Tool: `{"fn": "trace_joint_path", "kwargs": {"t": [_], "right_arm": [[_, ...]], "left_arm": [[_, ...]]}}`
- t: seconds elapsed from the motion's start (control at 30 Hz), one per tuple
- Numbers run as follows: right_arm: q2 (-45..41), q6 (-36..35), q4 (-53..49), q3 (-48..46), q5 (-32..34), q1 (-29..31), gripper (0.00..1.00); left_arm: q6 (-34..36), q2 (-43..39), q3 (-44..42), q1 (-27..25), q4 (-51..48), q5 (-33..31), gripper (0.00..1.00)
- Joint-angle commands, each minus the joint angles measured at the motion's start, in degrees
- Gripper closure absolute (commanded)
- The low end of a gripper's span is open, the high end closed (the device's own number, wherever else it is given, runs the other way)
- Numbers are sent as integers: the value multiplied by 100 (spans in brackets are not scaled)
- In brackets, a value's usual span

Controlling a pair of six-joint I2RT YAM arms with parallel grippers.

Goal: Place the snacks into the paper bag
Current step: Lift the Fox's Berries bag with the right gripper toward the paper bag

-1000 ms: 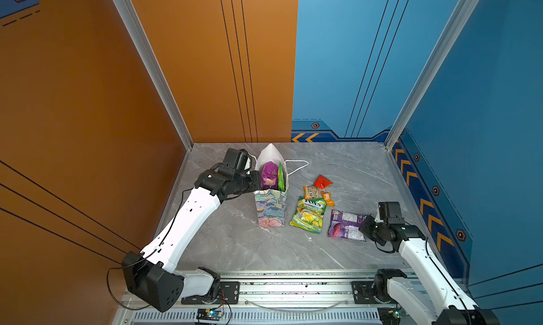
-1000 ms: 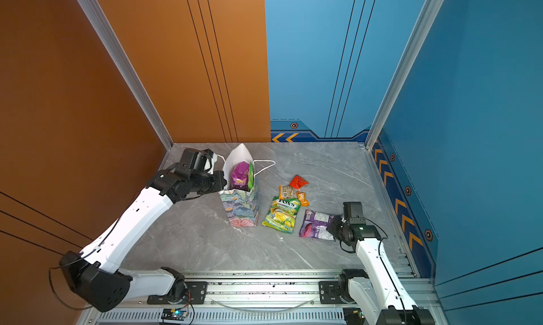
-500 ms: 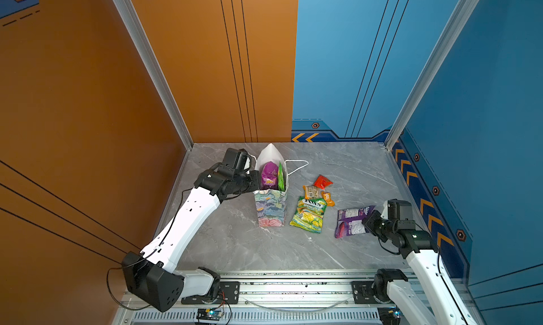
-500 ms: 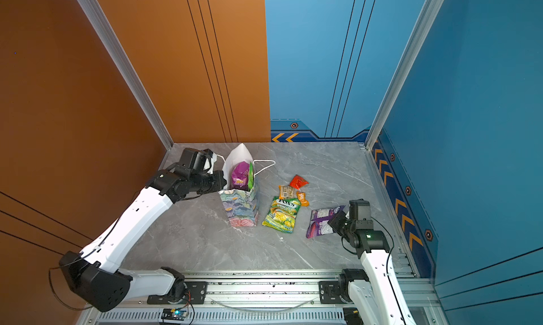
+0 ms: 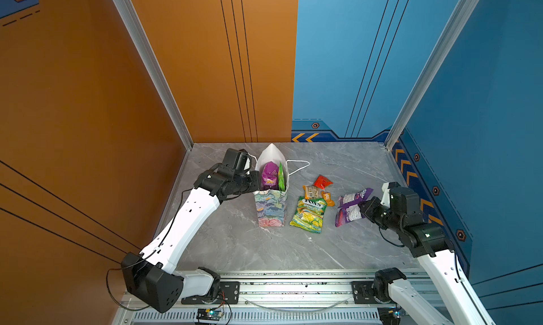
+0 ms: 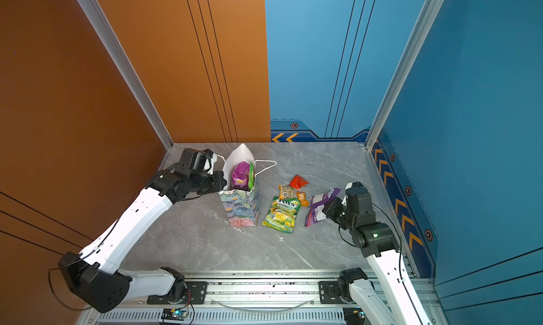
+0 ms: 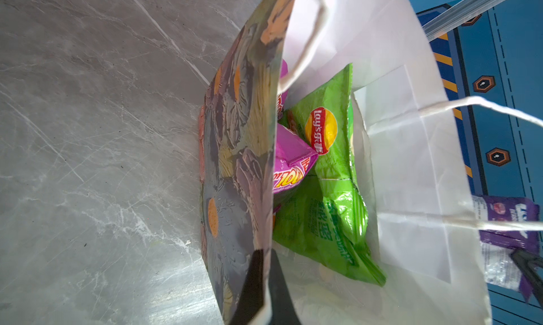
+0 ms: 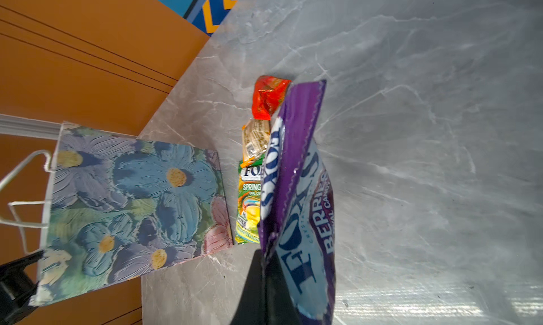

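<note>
Our left hand (image 7: 264,260) pinches the floral paper bag (image 5: 271,209) steady while our right hand (image 8: 265,264) grips the crinkly purple packet (image 5: 348,209) for loading.

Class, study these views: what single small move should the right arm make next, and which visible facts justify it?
Probably lift the purple packet and carry it toward the open top of the paper bag. The right gripper is shut on the packet's edge; the left gripper pinches the bag's wall, steadying it upright; a green packet already sits inside.
</note>
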Motion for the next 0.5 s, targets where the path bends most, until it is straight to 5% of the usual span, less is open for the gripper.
{"fn": "trace_joint_path", "kwargs": {"t": [0.0,0.47], "right_arm": [[212,124,85,494,548,387,100],[1695,-384,-265,3663,1360,1747,100]], "left_arm": [[163,-141,-50,-59,76,-37,100],[179,-313,-96,-170,164,-66,100]]}}
